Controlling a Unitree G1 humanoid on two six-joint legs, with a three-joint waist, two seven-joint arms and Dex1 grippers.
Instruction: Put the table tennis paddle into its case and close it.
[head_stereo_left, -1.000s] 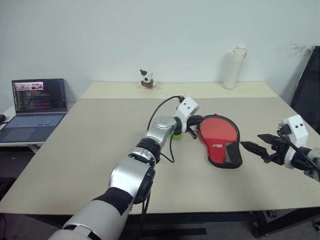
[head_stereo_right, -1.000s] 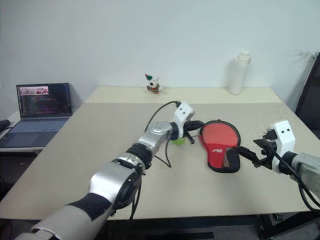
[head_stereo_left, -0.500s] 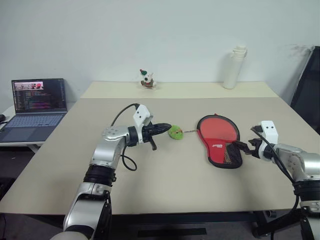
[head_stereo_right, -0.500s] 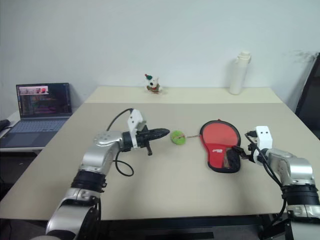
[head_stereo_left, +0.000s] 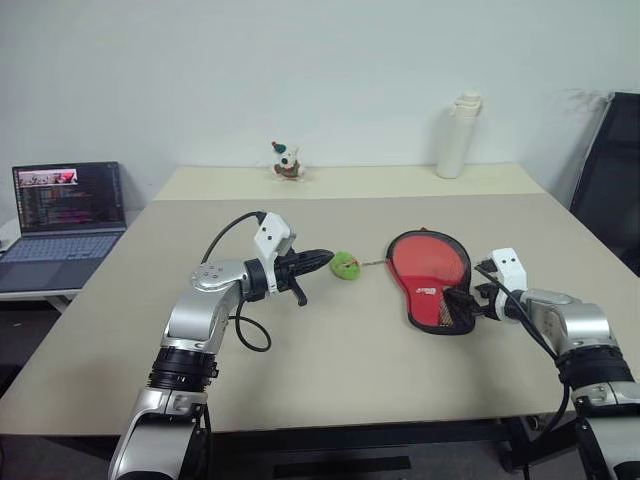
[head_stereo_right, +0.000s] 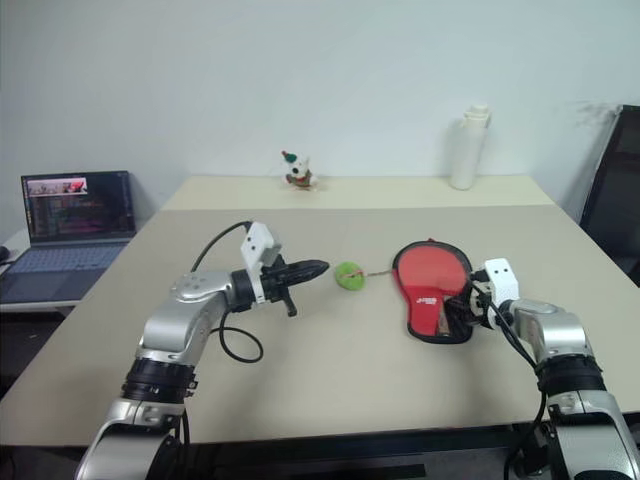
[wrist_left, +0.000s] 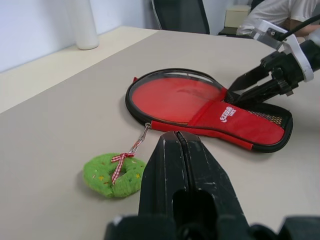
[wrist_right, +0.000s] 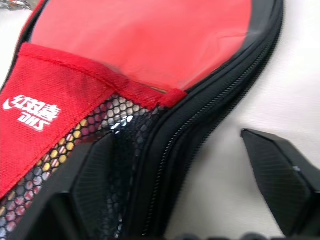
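So at this point the case (head_stereo_left: 430, 283) was lying flat on the table (head_stereo_left: 330, 370), red side up, with the logo band and mesh pocket toward our right side. The little green charm (head_stereo_left: 345, 265) sat just beside its rounded end on a short cord. We couldn't pick out the paddle as its own thing: the smooth red patch above the logo band in the right wrist view could have been the rubber face or just the cover's fabric, and no wooden handle was in sight. Our guess was the paddle was already inside, but that's a guess.

Our left gripper (head_stereo_left: 322, 259) was clenched shut with nothing in it, hovering level over the table near the charm, with a gap between them. It pointed across at the case and wasn't touching anything.

Our right gripper (head_stereo_right: 461, 306) was down at the case's edge by the mesh pocket. In its wrist view the fingers (wrist_right: 102, 172) were spread apart, one on the mesh side and the other out over bare table, with the black zipper edge between them. Nothing was pinched yet as far as we could tell.

Progress-wise: packing looked probably done, closing not confirmed. What seemed left was getting hold of that edge and running the zipper round, likely with the left steadying the other end.
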